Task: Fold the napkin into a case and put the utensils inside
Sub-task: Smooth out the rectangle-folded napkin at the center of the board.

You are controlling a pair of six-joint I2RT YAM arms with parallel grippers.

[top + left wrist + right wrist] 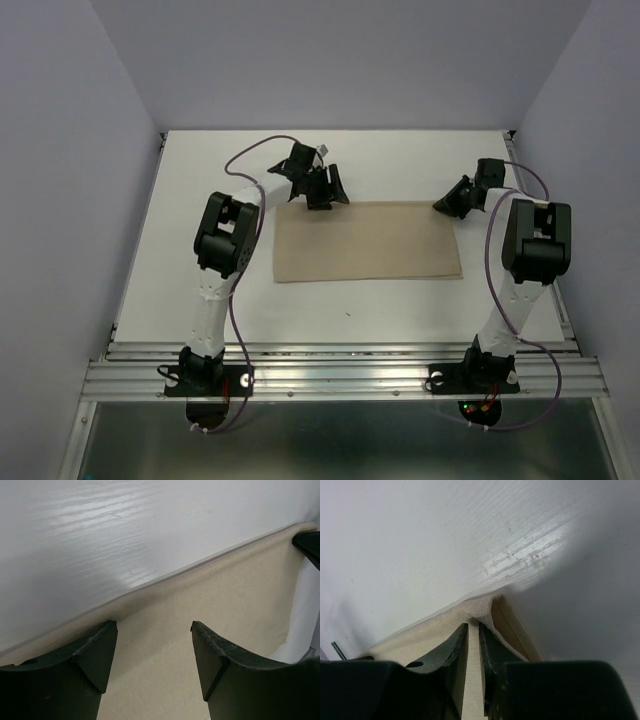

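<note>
Beige napkin flat on white table, left gripper wide open above far edge, right gripper pinching far corner.

Napkin edge (near side) in frame
</note>
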